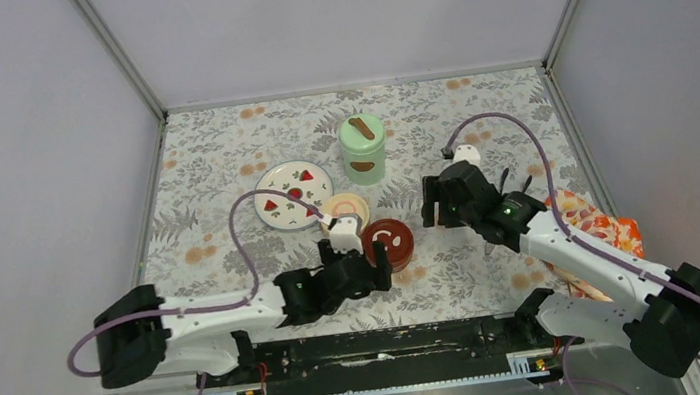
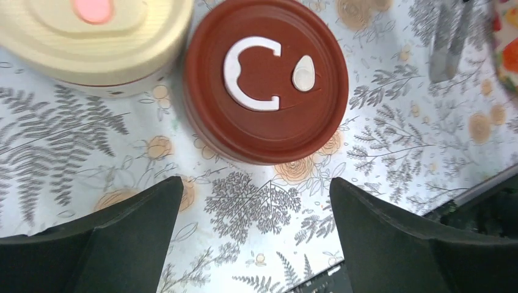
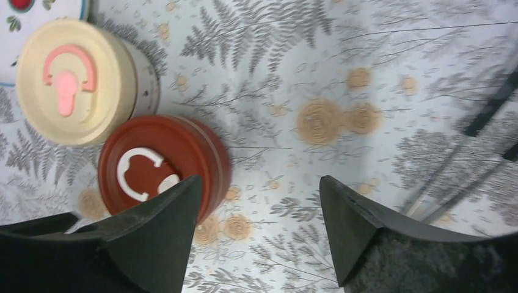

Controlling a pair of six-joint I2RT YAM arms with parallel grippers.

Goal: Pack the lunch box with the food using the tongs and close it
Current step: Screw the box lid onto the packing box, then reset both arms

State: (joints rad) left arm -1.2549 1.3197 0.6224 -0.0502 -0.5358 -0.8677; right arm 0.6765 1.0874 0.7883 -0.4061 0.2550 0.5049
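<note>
Nearest the bases, the left gripper [image 2: 255, 190] hangs wide open just short of the round steel bowl with the dark-red lid [image 2: 266, 79], with nothing between its fingers. The right gripper [image 3: 259, 183] is spread and empty too, off to that bowl's right.

It looks like the let-go step. The best bet is for each arm to lift straight up and back so no finger clips a lid.

The red bowl stands upright with its lid on. Its white C-shaped handle opens toward a small oval tab, and being round it has no real long axis.

Further out:
- the cream-lidded steel bowl [image 3: 67, 82], right beside the red one
- the flat white fruit-print plate [image 1: 280, 191]
- the lidded mint-green cylindrical jar [image 1: 363, 150]

The slim dark metal tongs [image 2: 449, 36] lie by the right arm. Their long axis seems to slant near-to-far, but they are mostly hidden.
</note>
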